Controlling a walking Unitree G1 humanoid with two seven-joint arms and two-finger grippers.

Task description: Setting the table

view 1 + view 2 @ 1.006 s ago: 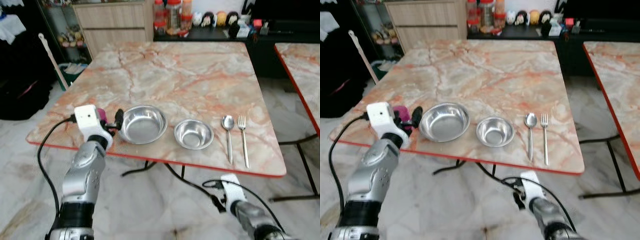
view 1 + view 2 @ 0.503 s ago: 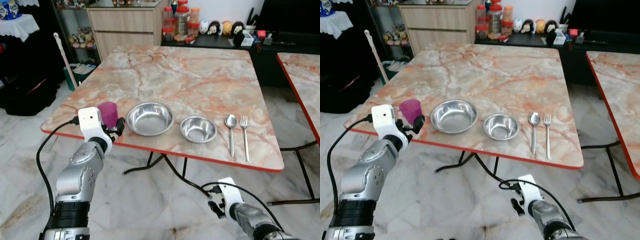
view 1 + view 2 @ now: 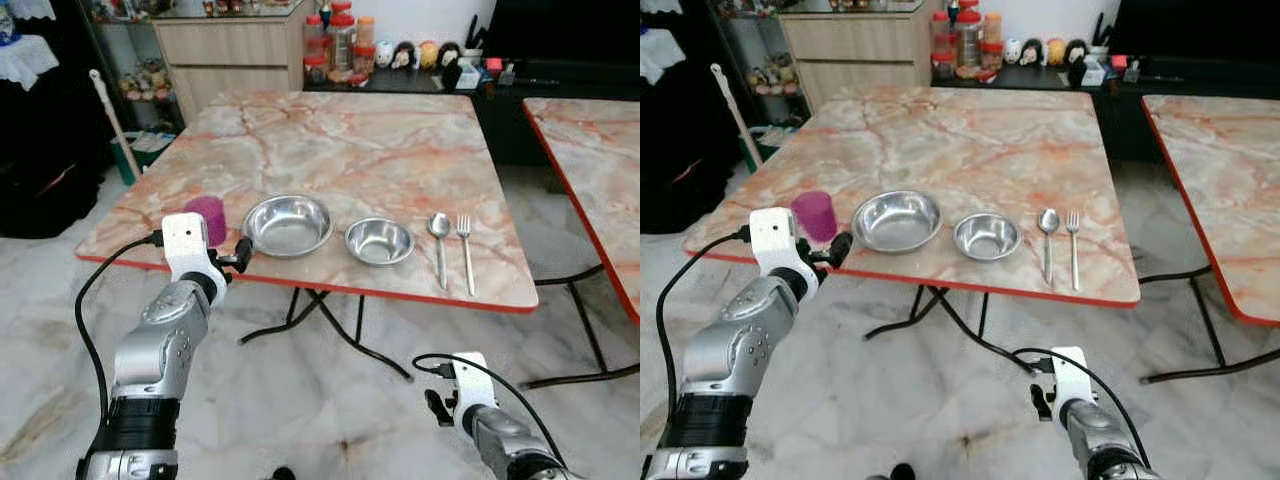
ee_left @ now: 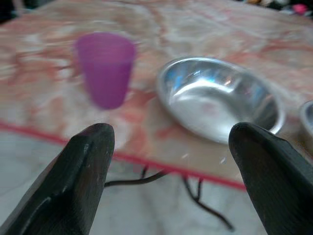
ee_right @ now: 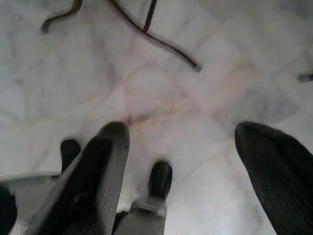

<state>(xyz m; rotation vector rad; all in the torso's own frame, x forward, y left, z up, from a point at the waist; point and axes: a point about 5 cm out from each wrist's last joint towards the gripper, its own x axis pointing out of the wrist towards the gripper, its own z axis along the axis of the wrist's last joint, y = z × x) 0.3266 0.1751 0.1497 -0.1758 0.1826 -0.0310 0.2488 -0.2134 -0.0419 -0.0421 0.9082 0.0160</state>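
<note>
A purple cup [image 3: 207,217] stands upright near the left front corner of the marble table [image 3: 340,150]. Right of it lie a large steel bowl [image 3: 288,224], a small steel bowl [image 3: 379,241], a spoon [image 3: 439,245] and a fork [image 3: 465,252] in a row along the front edge. My left gripper [image 4: 171,134] is open just off the table edge, in front of the cup [image 4: 105,68] and the large bowl [image 4: 220,98], touching neither. Low over the floor, my right gripper [image 5: 181,142] hangs open and holds nothing.
A second marble table [image 3: 590,150] stands to the right across a gap. Black metal table legs [image 3: 320,320] spread on the marble floor under the front edge. A wooden cabinet [image 3: 240,40] and jars [image 3: 330,45] stand behind. A stick [image 3: 108,120] leans at the left.
The whole view has drawn back from the table. My left gripper has come away from the purple cup, which now stands free on the table. The right arm still hangs low.
</note>
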